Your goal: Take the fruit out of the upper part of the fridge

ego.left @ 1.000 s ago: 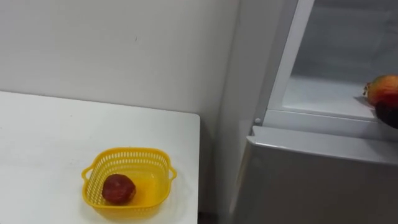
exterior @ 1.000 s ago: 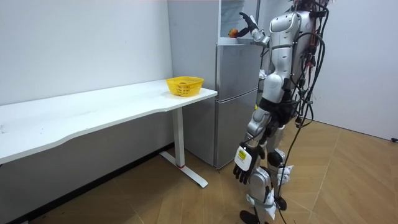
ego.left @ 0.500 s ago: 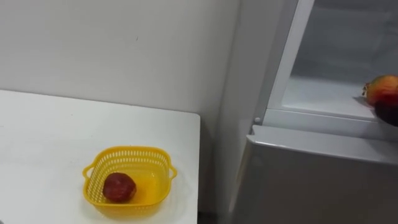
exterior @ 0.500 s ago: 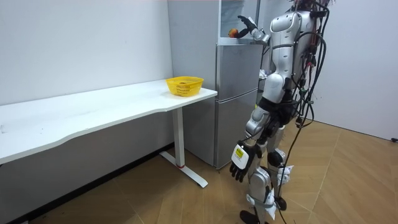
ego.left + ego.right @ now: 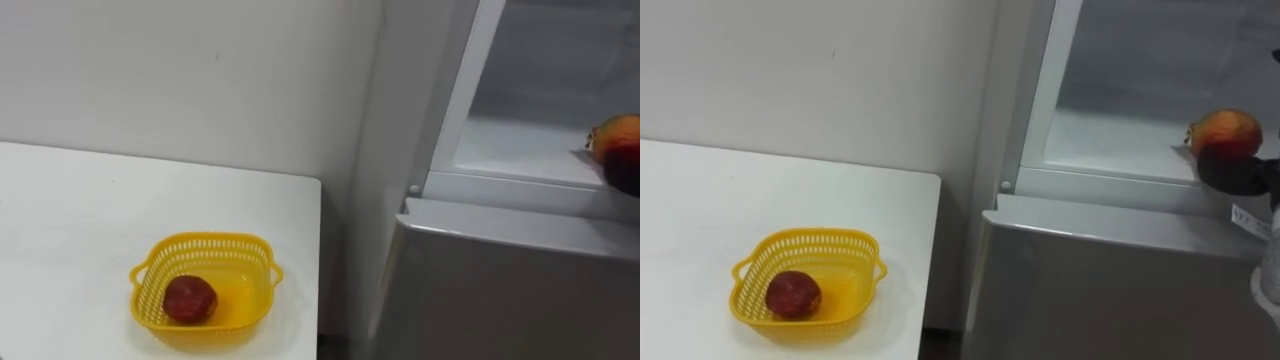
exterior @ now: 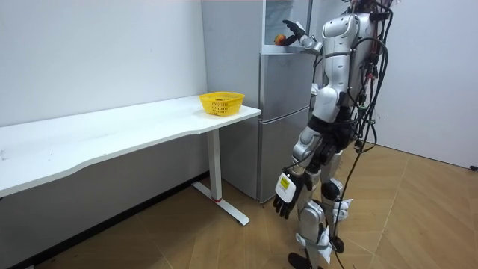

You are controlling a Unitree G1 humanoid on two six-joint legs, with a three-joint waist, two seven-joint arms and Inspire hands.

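A red-orange fruit [image 5: 1226, 130] lies on the white shelf [image 5: 1110, 140] of the open upper fridge, near its front edge. My right hand [image 5: 1236, 172] is raised just in front of and below the fruit, its dark fingers reaching out straight at it; in the room view this hand [image 6: 296, 33] is up at the fridge opening. My left hand [image 6: 284, 203] hangs open beside my leg. I stand facing the fridge.
A yellow basket [image 5: 805, 238] holding a dark red fruit [image 5: 792, 294] sits on the white table [image 5: 700, 210] left of the fridge. The closed grey lower fridge door [image 5: 1110, 290] is below the shelf. The fridge's side wall stands close to the table's edge.
My right hand has crept slightly closer to the fruit on the shelf. My left arm has swung a little by my leg. The eye views have shifted slightly.
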